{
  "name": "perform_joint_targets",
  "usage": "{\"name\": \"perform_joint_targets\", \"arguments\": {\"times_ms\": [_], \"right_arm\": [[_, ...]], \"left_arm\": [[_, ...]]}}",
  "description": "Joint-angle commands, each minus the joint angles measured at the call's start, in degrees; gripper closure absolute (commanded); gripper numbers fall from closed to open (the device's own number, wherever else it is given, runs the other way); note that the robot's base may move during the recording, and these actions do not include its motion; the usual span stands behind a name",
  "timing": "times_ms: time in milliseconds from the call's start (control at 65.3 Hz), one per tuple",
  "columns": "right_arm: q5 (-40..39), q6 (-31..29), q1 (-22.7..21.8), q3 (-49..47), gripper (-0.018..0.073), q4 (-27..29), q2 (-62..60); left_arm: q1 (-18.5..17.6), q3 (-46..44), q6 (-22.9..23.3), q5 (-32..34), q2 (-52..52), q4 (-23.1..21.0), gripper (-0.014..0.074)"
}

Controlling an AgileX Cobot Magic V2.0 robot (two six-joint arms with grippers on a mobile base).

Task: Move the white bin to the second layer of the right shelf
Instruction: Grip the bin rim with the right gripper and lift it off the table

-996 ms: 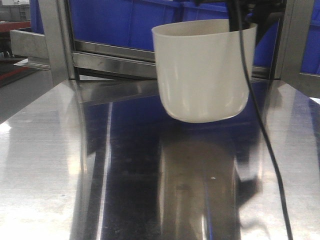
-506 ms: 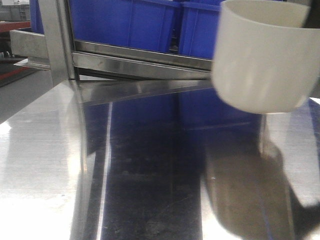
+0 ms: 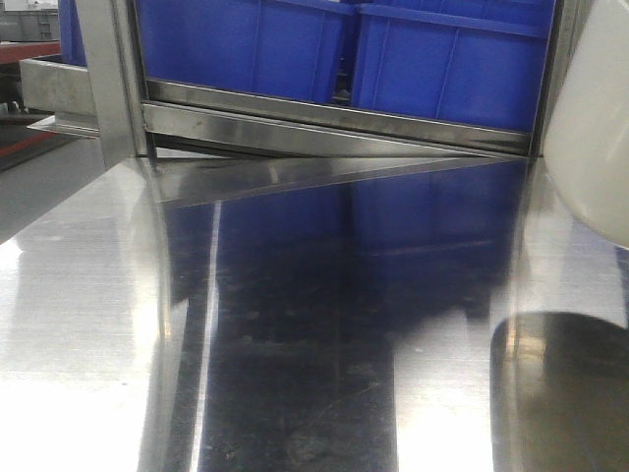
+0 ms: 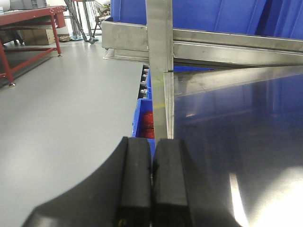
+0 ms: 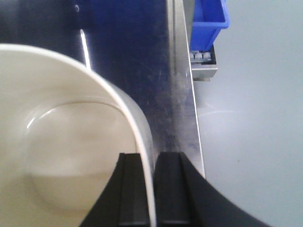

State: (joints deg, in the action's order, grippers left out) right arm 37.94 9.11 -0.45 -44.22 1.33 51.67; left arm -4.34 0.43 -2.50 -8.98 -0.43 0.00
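Observation:
The white bin hangs at the far right edge of the front view, above the steel deck, mostly cut off by the frame. In the right wrist view I look down into the white bin. My right gripper is shut on its thin rim, one finger inside the wall and one outside. My left gripper is shut on nothing, low by the deck's left edge. A strip of small white rollers shows under a blue crate; whether it is the right shelf second layer I cannot tell.
A shiny flat steel deck lies below the bin. Large blue crates stand behind it on a steel rack rail, with an upright post at left. Grey floor lies past the deck's right edge.
The white bin has travelled right across the front view, from the middle to the right edge, still held by the right gripper. Its shadow on the deck moved right too.

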Motion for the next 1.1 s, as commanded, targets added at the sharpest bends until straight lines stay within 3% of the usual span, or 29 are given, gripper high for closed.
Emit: {"name": "perform_joint_targets", "arguments": {"times_ms": [0, 398, 1088], "right_arm": [[-5.6, -0.2, -0.4, 0.7, 0.0511, -0.1, -5.2], [-4.5, -0.2, -0.4, 5.6, 0.0511, -0.1, -21.1], [-4.5, -0.2, -0.4, 5.6, 0.0511, -0.1, -22.2]], "left_arm": [[-0.2, 2.1, 0.3, 4.9, -0.9, -0.3, 0.0512], [-0.2, 2.1, 0.3, 4.9, -0.9, -0.3, 0.0512], [-0.2, 2.1, 0.3, 4.9, -0.9, -0.3, 0.0512]]}}
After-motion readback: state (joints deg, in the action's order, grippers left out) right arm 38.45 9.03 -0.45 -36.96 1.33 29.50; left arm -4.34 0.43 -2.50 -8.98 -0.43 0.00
